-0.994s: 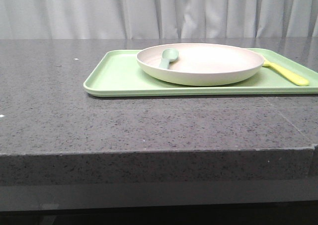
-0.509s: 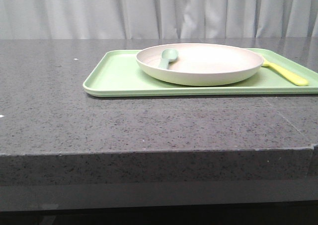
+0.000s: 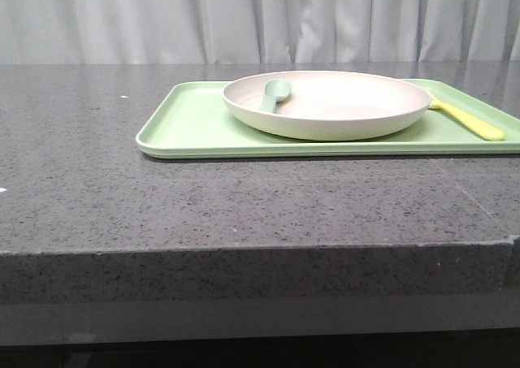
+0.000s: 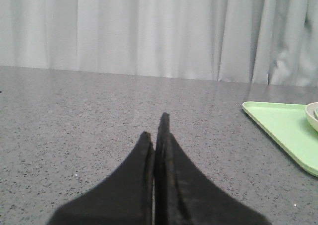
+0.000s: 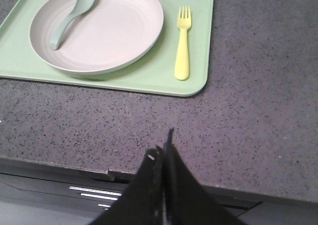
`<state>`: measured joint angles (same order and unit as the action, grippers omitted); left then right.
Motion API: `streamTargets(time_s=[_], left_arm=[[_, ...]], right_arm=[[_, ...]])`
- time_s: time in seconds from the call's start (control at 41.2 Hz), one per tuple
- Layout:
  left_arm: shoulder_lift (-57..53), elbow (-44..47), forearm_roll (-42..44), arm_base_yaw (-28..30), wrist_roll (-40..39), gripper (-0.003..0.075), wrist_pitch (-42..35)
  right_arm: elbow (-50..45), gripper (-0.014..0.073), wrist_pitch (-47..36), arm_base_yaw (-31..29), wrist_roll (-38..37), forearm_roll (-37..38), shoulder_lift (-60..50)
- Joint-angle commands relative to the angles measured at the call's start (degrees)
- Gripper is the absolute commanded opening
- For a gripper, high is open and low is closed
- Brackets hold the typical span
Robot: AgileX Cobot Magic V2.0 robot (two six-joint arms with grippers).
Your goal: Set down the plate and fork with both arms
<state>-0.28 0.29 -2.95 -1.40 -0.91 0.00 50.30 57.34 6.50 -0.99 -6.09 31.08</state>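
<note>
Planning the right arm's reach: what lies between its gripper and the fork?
In the right wrist view, only bare countertop and the tray rim separate the right gripper from the fork.

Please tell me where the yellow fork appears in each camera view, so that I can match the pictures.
Front view: the yellow fork lies at far right on the green tray, right of the plate.
Left wrist view: not in it; only the tray's corner and the plate's edge show.
Right wrist view: fork on the tray, beside the plate.
Shared landmark: the green tray.
</note>
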Motion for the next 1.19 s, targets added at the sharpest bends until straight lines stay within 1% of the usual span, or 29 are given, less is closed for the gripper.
streamTargets(time_s=[0.0,1.019,1.067,1.164], left_arm=[[-1.38,0.25,0.10,-0.35,-0.62,-0.0018,-4.85],[-1.27,0.25,0.10,-0.35,-0.62,-0.0018,-4.85],[-1.27,0.25,0.10,-0.35,-0.62,-0.0018,-4.85],[-1.27,0.25,0.10,-0.35,-0.62,-0.0018,-4.85]], right_arm=[[1.24,-0.0067,-3.75,-0.02,0.44,0.26,0.30],[1.08,-0.0067,-3.89,-0.09,0.44,0.26,0.22],[0.37,-0.0067,-5.13,-0.64,0.44,2.37,-0.51],[-4.19,-0.0067,-12.04,-2.77,0.44,3.47,-3.15]])
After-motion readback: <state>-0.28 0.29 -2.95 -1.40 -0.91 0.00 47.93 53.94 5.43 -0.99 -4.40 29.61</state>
